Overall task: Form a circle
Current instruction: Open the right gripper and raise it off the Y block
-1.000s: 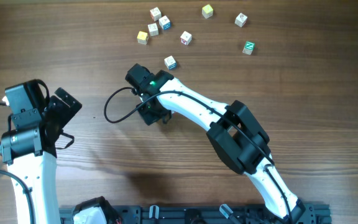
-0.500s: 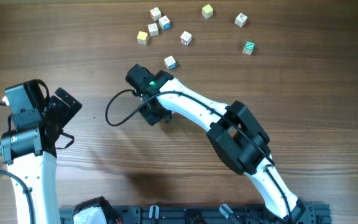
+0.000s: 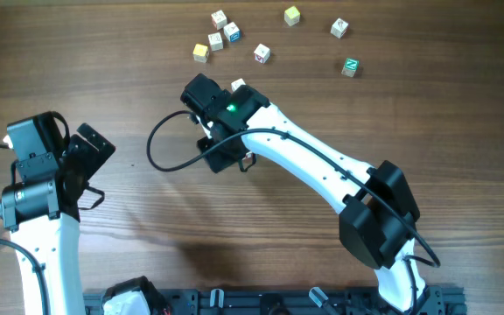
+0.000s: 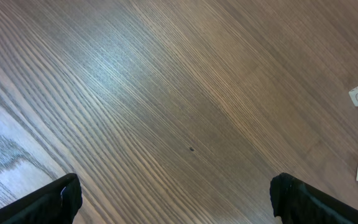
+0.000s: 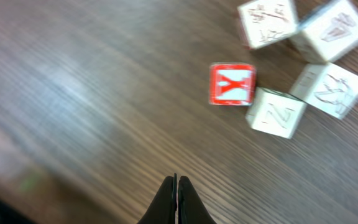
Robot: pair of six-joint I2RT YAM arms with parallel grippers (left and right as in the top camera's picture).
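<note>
Overhead, nine loose alphabet cubes (image 3: pixel 262 54); left jaws wide apart, right jaws tight, empty.

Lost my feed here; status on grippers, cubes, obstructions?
Left gripper open, idle. Right gripper shut, short of red-faced Y wooden cube. Small wooden alphabet cubes scattered, no circle yet. One white cube half hidden under right arm.

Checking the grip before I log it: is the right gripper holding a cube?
No, the right gripper is shut on nothing, and the red cube lies apart, ahead of it.
</note>
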